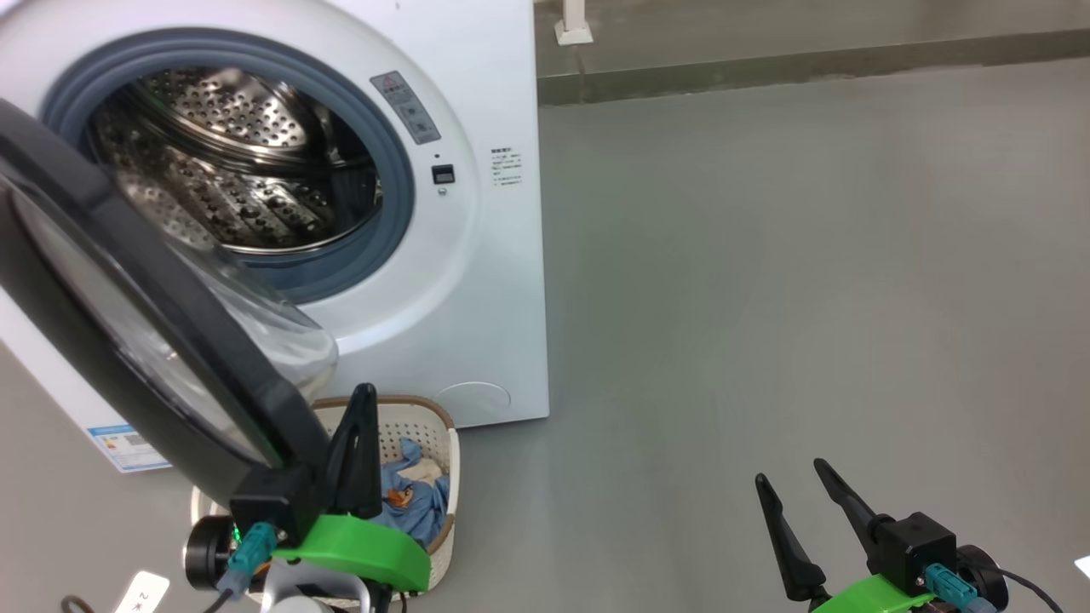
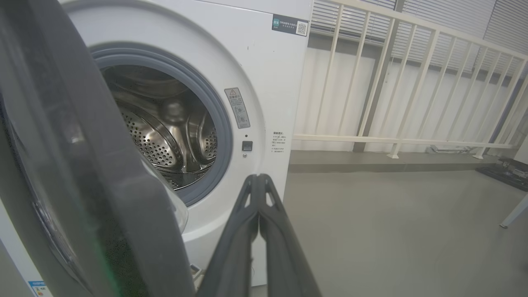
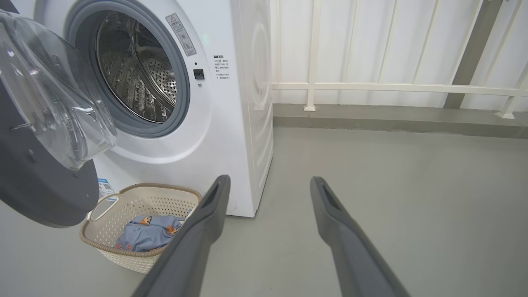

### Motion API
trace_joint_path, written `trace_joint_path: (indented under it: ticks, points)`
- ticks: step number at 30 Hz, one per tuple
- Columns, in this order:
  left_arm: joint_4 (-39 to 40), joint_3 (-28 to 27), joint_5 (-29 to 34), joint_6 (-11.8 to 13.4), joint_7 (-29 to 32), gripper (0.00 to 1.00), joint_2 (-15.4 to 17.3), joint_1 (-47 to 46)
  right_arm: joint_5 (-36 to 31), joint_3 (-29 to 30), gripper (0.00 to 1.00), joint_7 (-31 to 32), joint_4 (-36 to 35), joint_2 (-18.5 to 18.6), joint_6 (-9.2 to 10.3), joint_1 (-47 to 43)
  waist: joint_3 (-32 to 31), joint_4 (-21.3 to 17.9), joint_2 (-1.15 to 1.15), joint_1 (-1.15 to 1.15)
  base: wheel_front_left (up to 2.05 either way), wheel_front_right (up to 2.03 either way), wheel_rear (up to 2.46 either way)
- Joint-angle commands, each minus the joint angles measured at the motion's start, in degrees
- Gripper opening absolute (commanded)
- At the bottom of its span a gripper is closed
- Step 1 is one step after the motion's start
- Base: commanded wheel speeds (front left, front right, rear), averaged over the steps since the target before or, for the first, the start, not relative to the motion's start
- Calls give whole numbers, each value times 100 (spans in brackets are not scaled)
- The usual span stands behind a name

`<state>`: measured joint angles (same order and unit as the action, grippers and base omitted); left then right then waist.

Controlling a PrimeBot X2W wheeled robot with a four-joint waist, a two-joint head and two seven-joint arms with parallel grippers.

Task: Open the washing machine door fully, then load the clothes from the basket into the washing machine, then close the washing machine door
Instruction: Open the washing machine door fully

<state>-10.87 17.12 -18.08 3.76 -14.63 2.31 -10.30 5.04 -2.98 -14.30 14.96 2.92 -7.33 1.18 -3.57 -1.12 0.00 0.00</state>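
Here, our left gripper (image 1: 364,402) has its two dark fingers pressed flat together with nothing between them, pointing up toward the washing machine (image 1: 477,281). The glossy black rim of the washing machine door (image 1: 204,340) runs just beside the gripper on its left. In the head view the door's lowest edge overlaps the gripper's black body, but we cannot tell whether the two actually touch. In the left wrist view the same rim rises close along the left of the closed fingers. Our right gripper (image 1: 790,473) sits well apart at the lower right, its fingers spread wide and holding nothing, with only grey floor (image 1: 766,255) beyond them. The door is swung out from the left side of the machine at an angle, its clear glass bowl bulging back toward the opening. The grey rubber seal and the perforated steel drum (image 1: 230,170) are uncovered. The basket (image 3: 156,186) stands on the floor just in front of the middle of the machine, under the door's lower edge. The clothes (image 3: 144,233), light-blue fabric with small printed faces, lie bunched in its bottom. Behind the machine a pale railing (image 3: 371,87) lines the wall.
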Motion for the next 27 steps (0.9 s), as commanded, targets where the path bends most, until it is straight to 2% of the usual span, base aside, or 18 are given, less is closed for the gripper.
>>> trace_joint_path:
  ticks: [1,13,27]
  points:
    - [23,-177,-26,-14,-37,0,56,-364,-2,-152,100,-69,-115,-3,-16,222,27,-48,0,0,0,0,0]
    - [-900,-345,-105,-102,-37,0,56,-663,26,-150,100,-69,-96,-4,-16,265,102,-198,0,0,0,0,0]
    - [-1131,-737,-14,-176,-37,0,56,-641,78,-96,100,-70,-89,-4,-16,247,99,-56,0,0,0,0,0]
